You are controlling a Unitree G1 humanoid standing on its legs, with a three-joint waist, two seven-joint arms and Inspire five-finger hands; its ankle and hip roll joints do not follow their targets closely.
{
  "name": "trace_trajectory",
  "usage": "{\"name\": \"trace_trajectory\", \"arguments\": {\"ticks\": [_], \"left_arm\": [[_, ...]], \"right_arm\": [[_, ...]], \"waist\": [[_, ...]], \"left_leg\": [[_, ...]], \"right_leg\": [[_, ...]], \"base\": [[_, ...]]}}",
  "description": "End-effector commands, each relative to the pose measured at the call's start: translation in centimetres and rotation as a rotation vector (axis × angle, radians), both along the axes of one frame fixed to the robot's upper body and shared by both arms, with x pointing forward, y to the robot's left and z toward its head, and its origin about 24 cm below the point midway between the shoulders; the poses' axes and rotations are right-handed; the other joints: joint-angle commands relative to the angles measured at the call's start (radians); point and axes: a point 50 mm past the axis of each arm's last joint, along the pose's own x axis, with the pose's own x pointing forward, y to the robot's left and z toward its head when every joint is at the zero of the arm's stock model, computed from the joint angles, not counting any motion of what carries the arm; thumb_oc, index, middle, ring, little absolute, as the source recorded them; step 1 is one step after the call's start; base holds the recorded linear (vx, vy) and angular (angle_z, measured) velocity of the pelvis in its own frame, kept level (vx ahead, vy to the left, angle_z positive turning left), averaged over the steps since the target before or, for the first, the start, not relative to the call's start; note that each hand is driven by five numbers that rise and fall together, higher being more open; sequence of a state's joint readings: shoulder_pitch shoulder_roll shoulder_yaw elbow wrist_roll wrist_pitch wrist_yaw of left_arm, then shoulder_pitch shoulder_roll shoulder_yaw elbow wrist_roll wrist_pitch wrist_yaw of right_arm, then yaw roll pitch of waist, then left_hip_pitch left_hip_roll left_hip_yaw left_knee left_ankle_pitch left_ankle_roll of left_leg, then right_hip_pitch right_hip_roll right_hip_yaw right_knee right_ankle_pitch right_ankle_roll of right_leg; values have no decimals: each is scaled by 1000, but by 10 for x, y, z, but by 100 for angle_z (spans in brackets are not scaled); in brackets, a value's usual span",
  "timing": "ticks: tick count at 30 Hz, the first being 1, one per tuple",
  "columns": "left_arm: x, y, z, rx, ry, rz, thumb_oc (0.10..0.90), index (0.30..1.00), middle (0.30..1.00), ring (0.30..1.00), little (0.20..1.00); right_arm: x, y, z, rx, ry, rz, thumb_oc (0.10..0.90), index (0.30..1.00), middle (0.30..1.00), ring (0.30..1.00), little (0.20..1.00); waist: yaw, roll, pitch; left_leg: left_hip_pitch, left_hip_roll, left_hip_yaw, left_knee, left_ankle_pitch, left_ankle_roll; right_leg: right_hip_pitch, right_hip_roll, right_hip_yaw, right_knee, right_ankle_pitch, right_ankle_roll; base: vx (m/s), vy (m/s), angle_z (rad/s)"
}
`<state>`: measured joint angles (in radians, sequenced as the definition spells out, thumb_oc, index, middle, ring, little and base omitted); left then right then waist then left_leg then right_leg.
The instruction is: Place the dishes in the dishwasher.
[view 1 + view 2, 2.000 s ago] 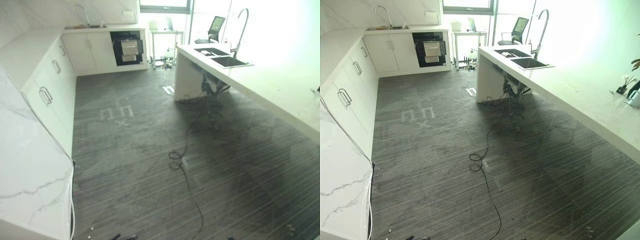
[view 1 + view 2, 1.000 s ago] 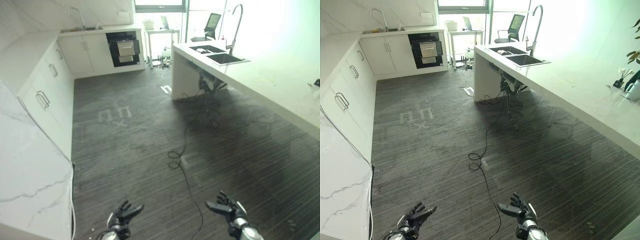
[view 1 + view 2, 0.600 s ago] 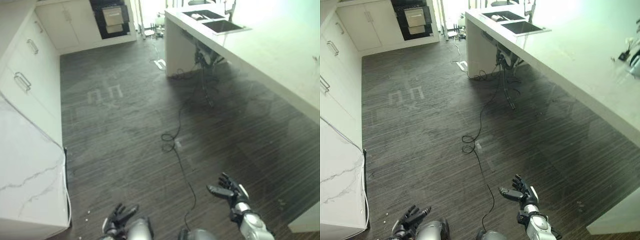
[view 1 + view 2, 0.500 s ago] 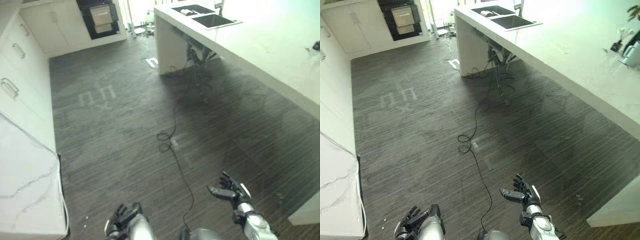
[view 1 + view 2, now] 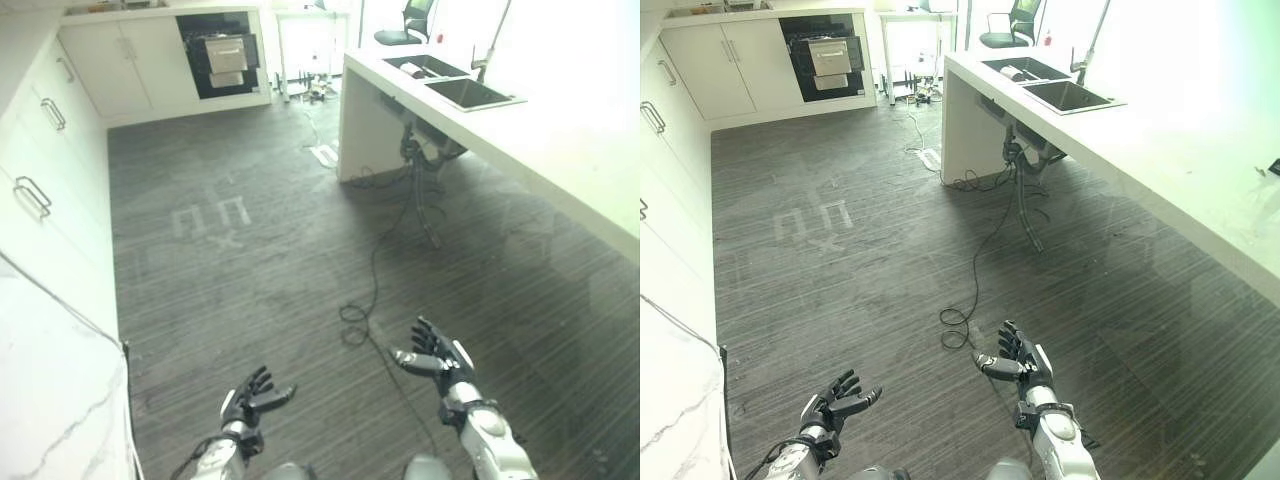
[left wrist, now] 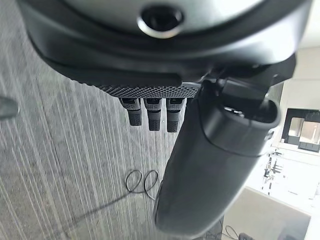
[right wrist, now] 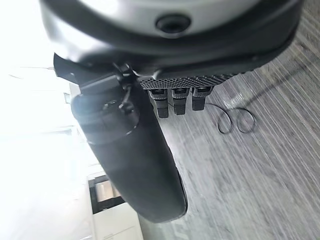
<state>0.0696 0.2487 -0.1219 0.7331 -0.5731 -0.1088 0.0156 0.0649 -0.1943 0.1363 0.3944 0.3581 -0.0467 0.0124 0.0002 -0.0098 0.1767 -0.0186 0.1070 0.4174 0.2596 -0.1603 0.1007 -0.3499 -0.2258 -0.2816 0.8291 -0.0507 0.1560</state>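
The dishwasher (image 5: 227, 62) is a black-fronted unit in the far cabinet row, with a pale drawer front showing in its opening. A pale dish-like item (image 5: 1010, 72) lies in the island's far sink basin; I cannot tell what it is. Both hands hover high over the dark floor, far from the dishwasher. My left hand (image 5: 250, 400) is spread open and holds nothing. My right hand (image 5: 435, 358) is also open and empty, palm turned inward. In the wrist views the left hand's thumb (image 6: 215, 165) and the right hand's thumb (image 7: 135, 165) stand straight.
A white island counter (image 5: 560, 150) with two sink basins and a tall tap runs along the right. White cabinets (image 5: 50, 150) with handles line the left, and a marble worktop (image 5: 40, 400) is at the lower left. Pale tape marks (image 5: 212, 215) lie on the floor.
The camera has swung, so the whole scene has shifted. Both hands have come up into view since two seconds ago and stay spread open; the right hand now shows further up.
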Motion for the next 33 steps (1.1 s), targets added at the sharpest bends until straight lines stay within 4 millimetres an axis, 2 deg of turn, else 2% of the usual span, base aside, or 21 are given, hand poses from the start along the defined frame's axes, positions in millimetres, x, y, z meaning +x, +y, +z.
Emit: {"name": "trace_trajectory", "arguments": {"ticks": [1, 2, 4, 6, 10, 11, 14, 16, 17, 18, 20, 21, 22, 23, 24, 25, 26, 27, 29, 31, 33], "left_arm": [[19, -7, 15, 4, -114, -58, 800, 900, 900, 900, 900], [17, -7, 14, 14, -103, -72, 800, 900, 900, 900, 900], [19, -8, 15, 26, -111, -94, 800, 900, 900, 900, 900], [20, -8, 18, 21, -134, -102, 800, 900, 900, 900, 900], [25, -12, 23, 39, -171, -151, 800, 900, 900, 900, 900], [28, -13, 25, 31, -179, -164, 800, 900, 900, 900, 900], [29, -21, 27, -4, -189, -213, 800, 900, 900, 900, 900], [26, -22, 26, -21, -190, -206, 800, 900, 900, 900, 900], [22, -24, 25, -32, -190, -195, 800, 900, 900, 900, 900], [19, -23, 24, -42, -195, -185, 800, 900, 900, 900, 900], [15, -25, 24, -71, -203, -164, 800, 900, 900, 900, 900], [15, -27, 25, -80, -214, -163, 800, 900, 900, 900, 900], [17, -28, 28, -83, -231, -171, 800, 900, 900, 900, 900], [21, -27, 32, -97, -254, -147, 800, 900, 900, 900, 900], [22, -27, 32, -100, -257, -142, 800, 900, 900, 900, 900], [23, -26, 34, -108, -267, -122, 800, 900, 900, 900, 900], [23, -25, 35, -104, -273, -118, 800, 900, 900, 900, 900], [20, -24, 36, -95, -280, -116, 800, 900, 900, 900, 900], [16, -21, 37, -92, -300, -99, 800, 900, 900, 900, 900], [12, -20, 36, -103, -318, -69, 800, 900, 900, 900, 900], [12, -15, 38, -112, -334, -45, 800, 900, 900, 900, 900]], "right_arm": [[10, -34, 32, -74, -192, -78, 800, 900, 900, 900, 900], [3, -37, 30, -73, -190, -95, 800, 900, 900, 900, 900], [3, -38, 31, -127, -200, -79, 800, 900, 900, 900, 900], [5, -35, 35, -119, -215, -66, 800, 900, 900, 900, 900], [9, -29, 38, -134, -231, -66, 800, 900, 900, 900, 900], [11, -29, 39, -141, -235, -69, 800, 900, 900, 900, 900], [14, -33, 44, -160, -250, -76, 800, 900, 900, 900, 900], [14, -36, 46, -177, -256, -65, 800, 900, 900, 900, 900], [14, -41, 48, -195, -259, -43, 800, 900, 900, 900, 900], [14, -46, 51, -215, -263, -29, 800, 900, 900, 900, 900], [14, -51, 55, -244, -268, -10, 800, 900, 900, 900, 900], [14, -56, 58, -258, -275, -2, 800, 900, 900, 900, 900], [14, -60, 61, -270, -285, -8, 800, 900, 900, 900, 900], [18, -61, 65, -271, -298, -4, 800, 900, 900, 900, 900], [18, -61, 66, -271, -299, -1, 800, 900, 900, 900, 900], [20, -59, 67, -274, -300, 15, 800, 900, 900, 900, 900], [19, -57, 66, -275, -297, 26, 800, 900, 900, 900, 900], [15, -57, 64, -271, -291, 34, 800, 900, 900, 900, 900], [8, -60, 62, -272, -287, 50, 800, 900, 900, 900, 900], [5, -62, 62, -284, -294, 68, 800, 900, 900, 900, 900], [5, -62, 64, -283, -304, 82, 800, 900, 900, 900, 900]], "waist": [[-39, -9, -22], [-70, -30, -13], [-86, -37, -3], [-80, -42, 5], [-62, -58, -4], [-58, -68, -15], [-54, -72, -38], [-56, -66, -44], [-59, -60, -59], [-59, -54, -62], [-54, -53, -63], [-48, -53, -56], [-40, -53, -41], [-33, -52, -22], [-33, -52, -21], [-37, -45, -21], [-36, -28, -23], [-35, 3, -28], [-21, 16, -39], [-20, 17, -39], [-23, 17, -37]], "left_leg": [[-16, -63, -146, 40, -65, -96], [30, -85, -167, 40, -115, -90], [59, -91, -186, 40, -152, -82], [72, -92, -185, 40, -173, -81], [94, -103, -188, 40, -185, -82], [95, -114, -190, 40, -174, -79], [151, -121, -173, 40, -160, -86], [201, -117, -142, 40, -163, -97], [247, -122, -117, 49, -61, -133], [207, -94, -105, 167, 44, -178], [114, -88, -127, 373, 115, -222], [57, -76, -132, 436, 144, -232], [-18, -42, -133, 457, 137, -225], [-29, -7, -89, 326, 125, -202], [-23, -3, -78, 298, 127, -200], [-2, 21, -32, 144, 145, -192], [-18, 49, -25, 40, 151, -196], [-100, 125, -76, 40, 137, -221], [-190, 226, -147, 40, 176, -258], [-196, 263, -136, 40, 190, -279], [-170, 267, -74, 40, 151, -254]], "right_leg": [[210, 43, -98, -529, 176, 18], [93, -59, -30, -529, 231, 42], [19, -129, 26, -529, 268, 68], [13, -163, 7, -529, 253, 78], [53, -146, 3, -529, 244, 90], [63, -146, -7, -529, 235, 86], [107, -109, -45, -529, 145, 51], [125, -88, -57, -529, 118, 36], [140, -60, -63, -529, 77, -2], [163, -34, -68, -529, 38, -39], [186, -19, -71, -529, -6, -80], [207, -14, -73, -529, -26, -98], [227, -12, -76, -529, -39, -104], [247, -1, -56, -529, -57, -98], [250, 0, -52, -529, -60, -96], [260, 14, -37, -529, -71, -87], [272, 36, -20, -529, -83, -80], [281, 70, -5, -529, -101, -71], [292, 84, 9, -529, -129, -71], [324, 81, 2, -529, -171, -70], [349, 65, -38, -529, -166, -71]], "base": [[569, -328, 55], [456, -290, 94], [455, -269, 93], [365, -229, 28], [335, -242, 3], [376, -239, 8], [507, -262, 6], [469, -191, -26], [442, -200, -36], [396, -198, -41], [191, -88, -32], [168, -21, -59], [254, 31, -61], [206, 50, -55], [291, 129, -16], [262, 184, -40], [357, 293, -39], [356, 319, -36], [304, 252, -22], [298, 194, -46], [295, 276, -50]]}}
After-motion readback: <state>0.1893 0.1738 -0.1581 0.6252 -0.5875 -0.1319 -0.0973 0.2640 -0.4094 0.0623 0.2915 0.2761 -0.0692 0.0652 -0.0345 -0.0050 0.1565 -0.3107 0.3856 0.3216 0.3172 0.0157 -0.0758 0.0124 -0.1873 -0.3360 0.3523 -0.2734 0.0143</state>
